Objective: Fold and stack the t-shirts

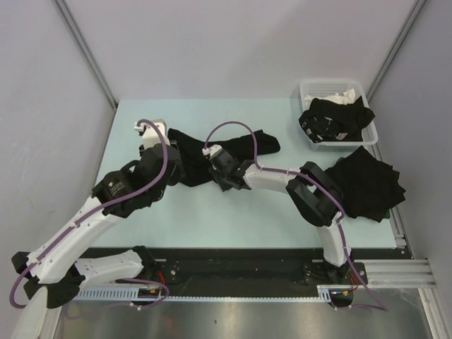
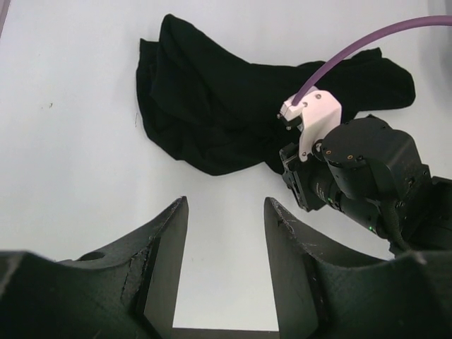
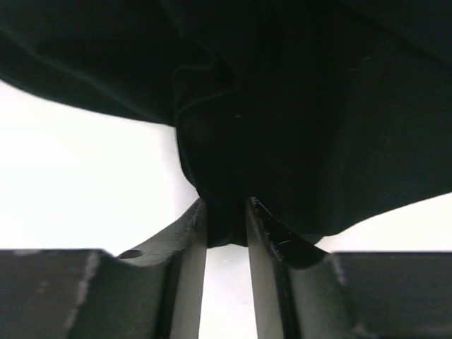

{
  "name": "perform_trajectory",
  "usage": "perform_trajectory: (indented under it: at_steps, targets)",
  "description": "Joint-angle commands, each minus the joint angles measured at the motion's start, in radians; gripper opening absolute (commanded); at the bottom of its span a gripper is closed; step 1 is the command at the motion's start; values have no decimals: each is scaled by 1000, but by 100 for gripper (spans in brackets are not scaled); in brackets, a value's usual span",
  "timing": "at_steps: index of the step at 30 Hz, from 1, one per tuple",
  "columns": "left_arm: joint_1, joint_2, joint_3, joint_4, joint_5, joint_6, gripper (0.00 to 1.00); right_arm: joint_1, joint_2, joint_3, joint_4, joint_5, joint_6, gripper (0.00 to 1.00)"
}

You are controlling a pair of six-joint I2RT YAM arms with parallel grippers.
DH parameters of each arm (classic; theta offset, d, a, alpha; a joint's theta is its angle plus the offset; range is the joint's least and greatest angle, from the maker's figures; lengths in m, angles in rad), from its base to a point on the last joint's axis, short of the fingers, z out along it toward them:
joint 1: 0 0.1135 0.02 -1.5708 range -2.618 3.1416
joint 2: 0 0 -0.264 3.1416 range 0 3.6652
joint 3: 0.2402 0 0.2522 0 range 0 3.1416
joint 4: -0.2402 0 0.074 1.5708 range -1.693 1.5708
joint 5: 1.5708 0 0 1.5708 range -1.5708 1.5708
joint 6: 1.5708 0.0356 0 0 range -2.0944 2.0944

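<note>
Top view: crumpled t-shirt lying well left of basket, more shirts heaped inside it, flat stack just in front | left wrist: left gripper half open, empty, short of crumpled t-shirt | right wrist: right gripper nearly closed, closing on a fold of crumpled t-shirt

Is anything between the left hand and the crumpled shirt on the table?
Only bare table lies between the left hand and the crumpled shirt; the right hand, closing on its cloth, sits at the shirt's near edge.
</note>
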State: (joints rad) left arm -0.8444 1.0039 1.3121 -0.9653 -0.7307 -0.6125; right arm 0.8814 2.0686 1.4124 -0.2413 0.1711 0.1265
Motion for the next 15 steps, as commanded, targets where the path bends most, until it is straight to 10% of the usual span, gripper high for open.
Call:
perform_trajectory:
  at_steps: [1, 15]
  targets:
    - [-7, 6, 44, 30, -13, 22, 52, -39, 13, -6, -82, 13, 1, 25]
    - [-7, 27, -34, 99, 62, 16, 52, -124, -48, -10, -220, 19, 25, 0]
